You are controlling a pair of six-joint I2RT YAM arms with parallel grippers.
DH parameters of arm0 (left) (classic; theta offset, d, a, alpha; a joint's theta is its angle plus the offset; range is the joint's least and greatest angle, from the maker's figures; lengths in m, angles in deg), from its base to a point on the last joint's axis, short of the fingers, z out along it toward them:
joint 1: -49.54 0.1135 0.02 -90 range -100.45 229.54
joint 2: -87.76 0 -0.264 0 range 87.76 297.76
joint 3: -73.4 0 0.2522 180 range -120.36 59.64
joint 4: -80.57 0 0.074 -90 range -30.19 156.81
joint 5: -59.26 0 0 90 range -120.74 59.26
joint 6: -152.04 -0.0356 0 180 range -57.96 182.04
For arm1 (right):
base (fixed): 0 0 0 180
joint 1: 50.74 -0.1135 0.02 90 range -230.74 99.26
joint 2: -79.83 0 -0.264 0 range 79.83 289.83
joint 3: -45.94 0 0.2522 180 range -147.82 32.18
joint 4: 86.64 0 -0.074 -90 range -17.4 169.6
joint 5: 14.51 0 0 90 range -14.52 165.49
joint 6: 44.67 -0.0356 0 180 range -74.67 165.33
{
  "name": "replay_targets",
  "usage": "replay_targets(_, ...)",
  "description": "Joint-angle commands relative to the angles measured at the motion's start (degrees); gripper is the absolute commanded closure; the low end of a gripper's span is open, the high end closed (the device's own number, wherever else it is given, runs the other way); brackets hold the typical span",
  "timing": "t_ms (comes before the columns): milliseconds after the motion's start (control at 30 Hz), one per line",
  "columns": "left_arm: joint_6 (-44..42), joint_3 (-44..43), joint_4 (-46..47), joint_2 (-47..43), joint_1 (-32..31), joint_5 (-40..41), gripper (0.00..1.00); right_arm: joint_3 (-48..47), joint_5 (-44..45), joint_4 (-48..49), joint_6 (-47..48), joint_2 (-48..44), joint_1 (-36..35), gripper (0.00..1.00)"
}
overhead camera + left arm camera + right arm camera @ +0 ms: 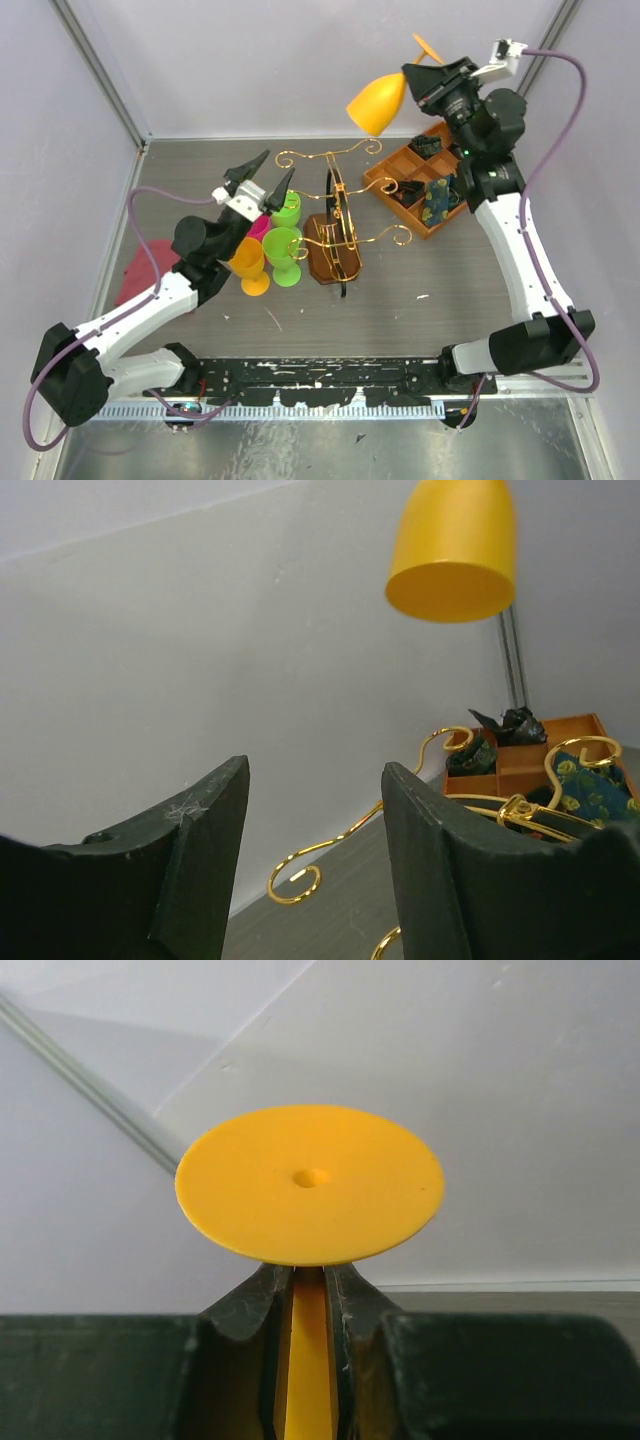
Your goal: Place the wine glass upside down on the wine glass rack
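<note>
**A:** Where is the wine glass (378,103)?

**B:** It is up in the air, well above the table (440,290). From overhead it sits at about one o'clock from the wine glass rack (334,225). The right gripper (417,76) is clamped on its stem, just below the round foot (the wrist camera shows the yellow stem squeezed between the two dark pads (360,1310)). The glass is tilted, with the bowl lower than the foot and the mouth facing down.

**A:** And the rack?

**B:** It stands upright near the middle of the table on its dark-brown base. Its gold scrolled arms spread out to either side.

**A:** What about the other arm?

**B:** The left gripper (265,180) has its jaws apart, with only air between them. It hovers at about ten o'clock from the rack, over a cluster of coloured cups (270,245). The cups stand just beside the rack's base at nine o'clock.

**A:** Anything else?

**B:** A wooden tray (415,180) lies at two o'clock from the rack. A red cloth (135,275) lies well apart at nine o'clock.
</note>
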Motion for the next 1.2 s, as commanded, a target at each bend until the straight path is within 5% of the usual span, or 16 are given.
replay_targets(0,1.6,-6.7,-9.2,0.8,0.0,8.3,0.36,-2.0,8.1,-5.1,12.9,-6.7,1.1,0.99)
replay_targets(100,3.6,-13.8,-18.2,2.9,0.7,11.3,0.3,-0.4,13.8,-8.7,19.1,-9.8,1.2,0.99)
replay_targets(300,12.2,-25.8,-33.8,6.3,3.8,13.2,0.33,7.6,24.3,-10.5,29.6,-16.9,1.2,0.99)
replay_targets(700,26.9,-43.7,-60.9,13.3,10.8,9.7,0.24,18.1,28.6,-11.8,44.1,-18.6,2.1,0.99)
replay_targets(833,29.2,-47.5,-67.5,15.9,13.9,8.8,0.21,21.3,21.1,-8.2,43.6,-17.8,6.0,0.99)
replay_targets(1033,28.3,-45.9,-68.6,14.7,15.4,8.1,0.0,27.7,6.4,0.3,46.3,-18.2,7.3,0.99)
replay_targets(1167,28.2,-44.6,-68.0,14.2,15.9,8.5,0.02,31.5,-0.1,4.8,49.0,-16.4,7.3,0.99)
